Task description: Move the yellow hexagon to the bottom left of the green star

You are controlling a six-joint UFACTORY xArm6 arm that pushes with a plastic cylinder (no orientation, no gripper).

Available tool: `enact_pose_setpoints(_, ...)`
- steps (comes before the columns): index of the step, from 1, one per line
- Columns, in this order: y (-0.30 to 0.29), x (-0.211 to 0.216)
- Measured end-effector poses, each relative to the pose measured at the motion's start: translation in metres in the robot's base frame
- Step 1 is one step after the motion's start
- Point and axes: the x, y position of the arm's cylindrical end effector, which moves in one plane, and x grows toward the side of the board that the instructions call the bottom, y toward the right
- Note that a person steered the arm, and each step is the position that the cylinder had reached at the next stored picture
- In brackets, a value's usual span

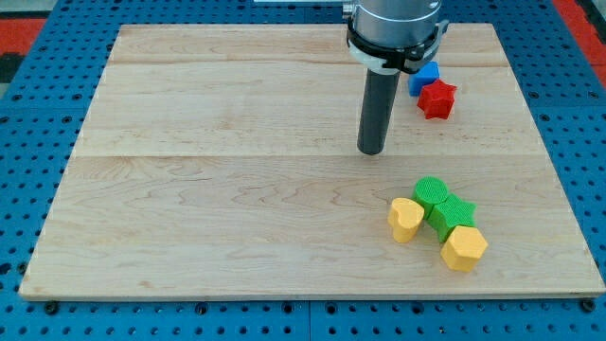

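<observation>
My tip [371,151] rests on the bare wooden board [189,189], well apart from every block; it is a plain rod, so it grasps nothing and touches nothing right now. I take the green star [452,214] as my landmark: my tip stands well above it and toward the view's left. The yellow hexagon [464,248] sits touching the star at its bottom right. A yellow heart [406,219] lies just beside the star on its left, and a green round block [432,193] touches its upper left. A red star [437,98] and a blue block [425,78] lie far above it.

I judge this the approach step, with no push begun. Next I should circle round to the hexagon's right side and shove it leftward under the star, without disturbing the star or the heart.
</observation>
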Motion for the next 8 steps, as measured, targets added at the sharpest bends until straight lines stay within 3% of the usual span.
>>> enact_pose_setpoints(5, 0.024, -0.006)
enact_pose_setpoints(7, 0.059, -0.004)
enact_pose_setpoints(8, 0.125, 0.008)
